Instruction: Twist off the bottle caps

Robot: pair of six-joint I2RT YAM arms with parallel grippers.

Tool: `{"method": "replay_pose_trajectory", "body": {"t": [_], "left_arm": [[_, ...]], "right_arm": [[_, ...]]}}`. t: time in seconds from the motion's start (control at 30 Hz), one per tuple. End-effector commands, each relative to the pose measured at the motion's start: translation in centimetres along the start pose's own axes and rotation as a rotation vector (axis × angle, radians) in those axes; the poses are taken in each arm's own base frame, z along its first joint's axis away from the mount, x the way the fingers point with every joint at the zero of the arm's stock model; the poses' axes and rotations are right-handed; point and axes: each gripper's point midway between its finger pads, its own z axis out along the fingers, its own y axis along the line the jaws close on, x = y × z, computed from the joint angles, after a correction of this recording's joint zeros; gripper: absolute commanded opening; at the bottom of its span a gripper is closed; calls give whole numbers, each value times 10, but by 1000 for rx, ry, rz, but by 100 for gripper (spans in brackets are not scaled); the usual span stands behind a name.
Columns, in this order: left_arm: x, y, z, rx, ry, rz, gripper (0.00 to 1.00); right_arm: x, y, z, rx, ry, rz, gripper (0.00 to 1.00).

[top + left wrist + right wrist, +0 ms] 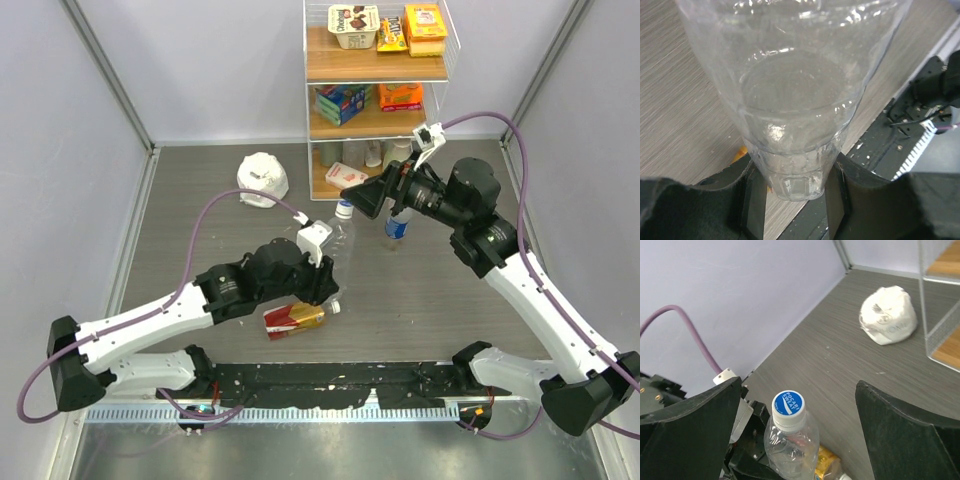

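"POCARI SWEAT" — so it seems — on the blue cap (788, 404)

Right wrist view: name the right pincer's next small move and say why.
Probably advance the right pincer onto the blue-topped round plastic cap and close. Its fingers stand open either side of the cap, untouched, while the left pincer grips the clear plastic bottle at its base.

Your grey wood-grain table (170, 200) carries a clear-walled shelf rack (375, 68) at its far edge, with three wooden boards. On the top board you have a snack cup (353, 25), a yellow packet (393, 34) and an orange box (425, 22). The middle board holds a blue box (341, 101) and an orange carton (400, 96). A white lumpy bag (263, 179) lies on the table just left of the rack.
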Motion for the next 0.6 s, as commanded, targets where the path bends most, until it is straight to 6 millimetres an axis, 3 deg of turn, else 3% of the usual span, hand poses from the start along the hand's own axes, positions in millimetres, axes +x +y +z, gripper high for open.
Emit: {"method": "replay_pose_trajectory", "body": {"t": [0.0, 0.3, 0.57], "left_arm": [[-19, 18, -1, -137, -26, -24, 0], [-9, 39, 14, -287, 56, -42, 0], [-4, 40, 21, -301, 84, -57, 0]], "right_arm": [[-14, -14, 1, 141, -38, -7, 100], [28, -30, 37, 319, 88, 11, 98], [42, -42, 46, 366, 122, 45, 74]]}}
